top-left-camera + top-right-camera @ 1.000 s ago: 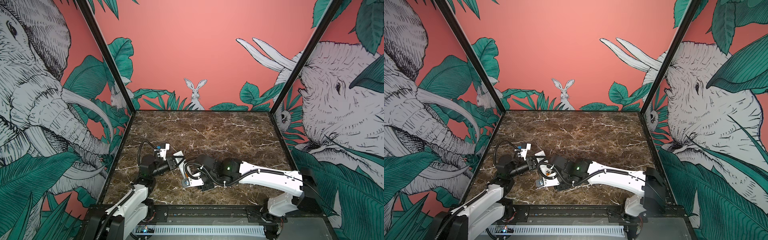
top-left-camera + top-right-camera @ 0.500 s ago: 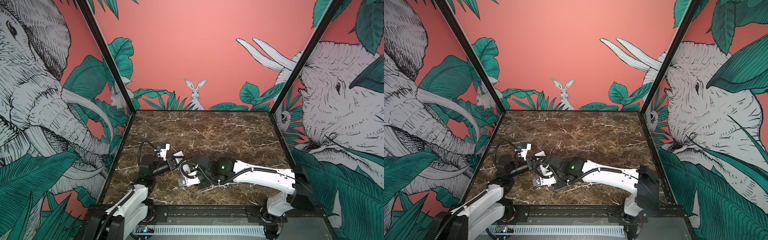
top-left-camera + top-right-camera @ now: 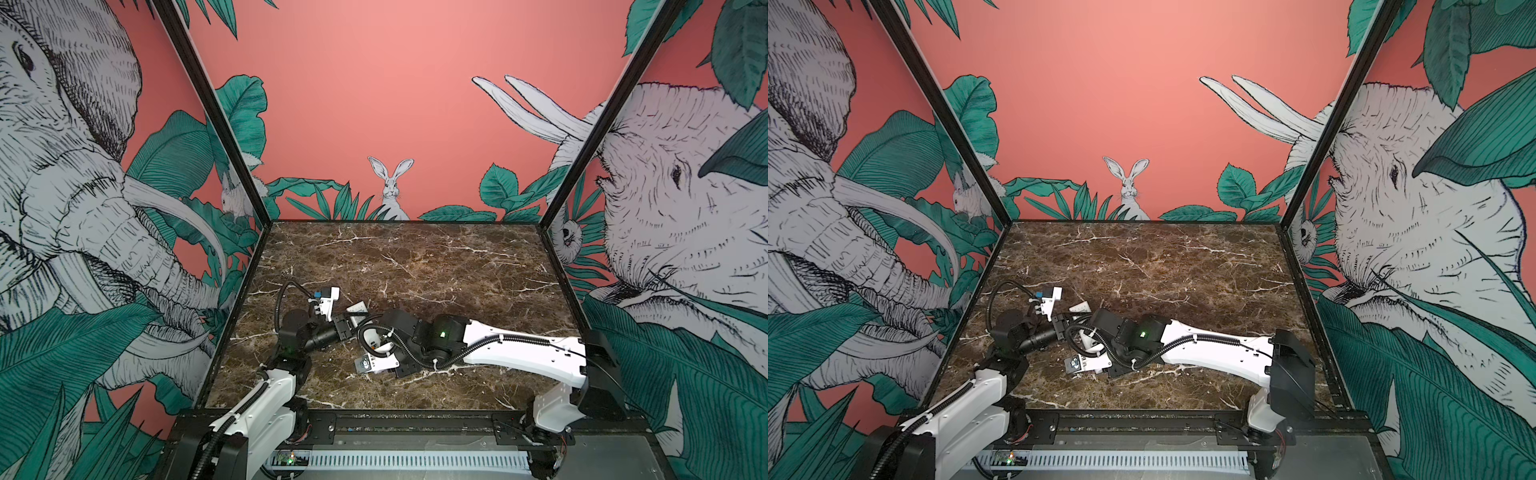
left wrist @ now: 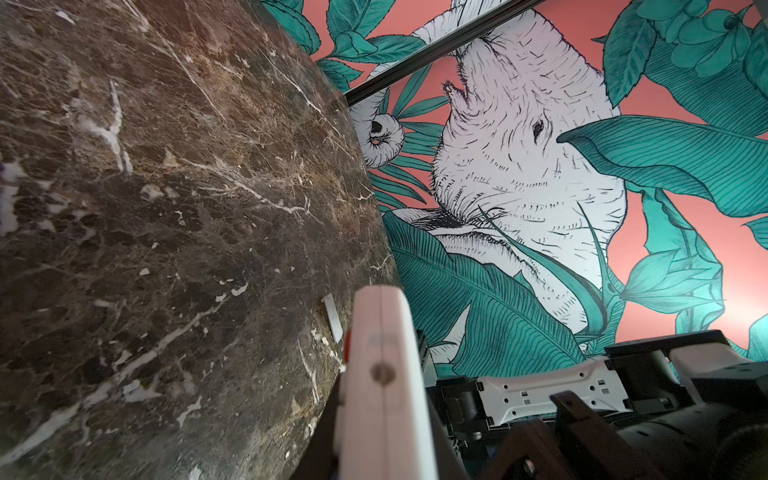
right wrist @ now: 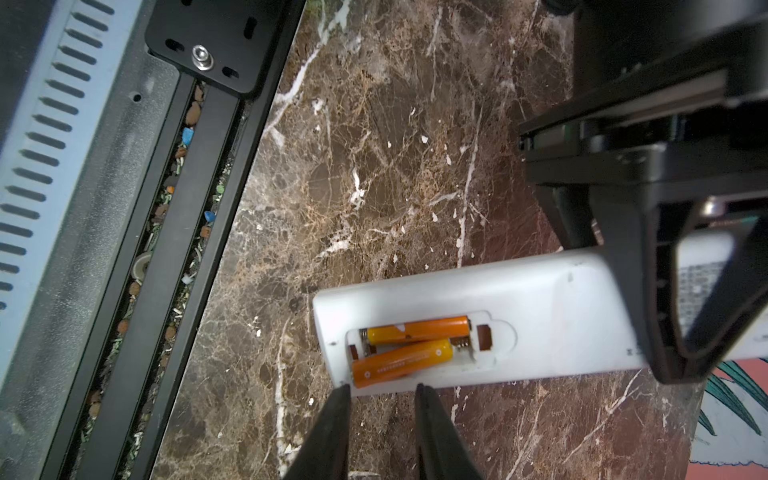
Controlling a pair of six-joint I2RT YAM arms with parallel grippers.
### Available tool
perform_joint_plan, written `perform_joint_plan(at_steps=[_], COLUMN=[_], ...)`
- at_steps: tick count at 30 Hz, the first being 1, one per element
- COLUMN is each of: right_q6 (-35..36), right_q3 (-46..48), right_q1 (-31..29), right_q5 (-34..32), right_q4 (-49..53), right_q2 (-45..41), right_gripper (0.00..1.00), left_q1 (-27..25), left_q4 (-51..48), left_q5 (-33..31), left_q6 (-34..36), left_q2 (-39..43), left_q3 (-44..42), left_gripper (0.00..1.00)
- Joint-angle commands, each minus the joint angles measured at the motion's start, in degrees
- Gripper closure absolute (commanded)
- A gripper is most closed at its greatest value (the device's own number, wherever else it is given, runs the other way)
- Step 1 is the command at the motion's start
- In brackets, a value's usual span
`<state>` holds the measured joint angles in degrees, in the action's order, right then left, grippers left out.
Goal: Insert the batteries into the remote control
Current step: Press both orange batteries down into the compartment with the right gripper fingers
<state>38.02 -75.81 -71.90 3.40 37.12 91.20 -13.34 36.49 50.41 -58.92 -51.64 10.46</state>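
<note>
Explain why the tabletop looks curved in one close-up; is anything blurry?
Left wrist view: lens distortion bulges the marble table, and the near remote control is soft. Right wrist view: the batteries are sharp, the right gripper close to the lens is blurred.

Bright, even light; near remote control [image 4: 382, 395] blurred.

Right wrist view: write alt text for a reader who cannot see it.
A white remote control shows its back, compartment open: one orange battery seated, the second battery askew. The right gripper is open beside it; the left gripper clamps the remote's other end.
</note>
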Motion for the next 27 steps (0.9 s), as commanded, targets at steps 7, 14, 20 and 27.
perform_joint_plan(at_steps=[7, 14, 20, 27], right_q6=[1.44, 1.62, 1.92, 1.88], right_q3=[-1.09, -0.68, -0.38, -0.27], right_q1=[-0.52, -0.52, -0.52, -0.52], right_q5=[-0.59, -1.44, -3.44, -4.42], right_q4=[1.2, 0.5, -0.81, -3.02], right_q2=[3.06, 3.21, 3.63, 4.15], right_gripper=[0.73, 0.75, 0.79, 0.81], left_q1=[0.25, 0.25, 0.26, 0.25], left_q4=[1.1, 1.07, 1.22, 1.32], left_q5=[1.18, 1.2, 1.18, 1.2], left_q6=[0.29, 0.27, 0.27, 0.02], left_q2=[0.81, 0.75, 0.68, 0.93], left_q3=[1.67, 1.59, 1.67, 1.58], left_gripper=[1.0, 1.0, 1.0, 1.0])
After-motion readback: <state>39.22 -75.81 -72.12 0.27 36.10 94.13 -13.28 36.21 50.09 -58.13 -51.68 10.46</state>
